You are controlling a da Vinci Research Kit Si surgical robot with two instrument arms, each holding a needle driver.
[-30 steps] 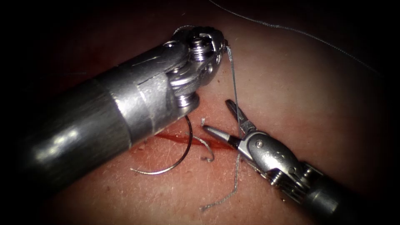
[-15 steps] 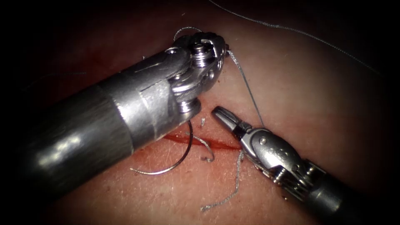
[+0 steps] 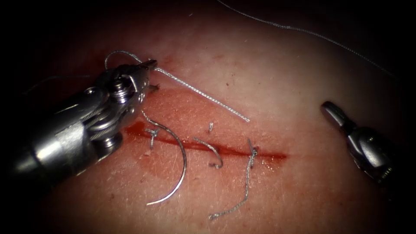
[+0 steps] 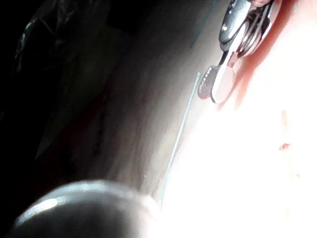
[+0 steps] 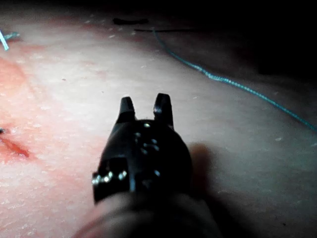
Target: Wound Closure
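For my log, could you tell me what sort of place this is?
Likely a suturing practice bench: pink pork-belly tissue with a red stitched cut, a curved steel needle lying on it, and a left tool with grey thread at its upper jaw.

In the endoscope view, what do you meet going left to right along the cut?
Left arm's silver needle driver, open, with grey thread at its upper jaw → curved steel needle lying on the tissue → short hooked thread end → knotted stitch with long tail → right arm's needle driver, holding nothing.
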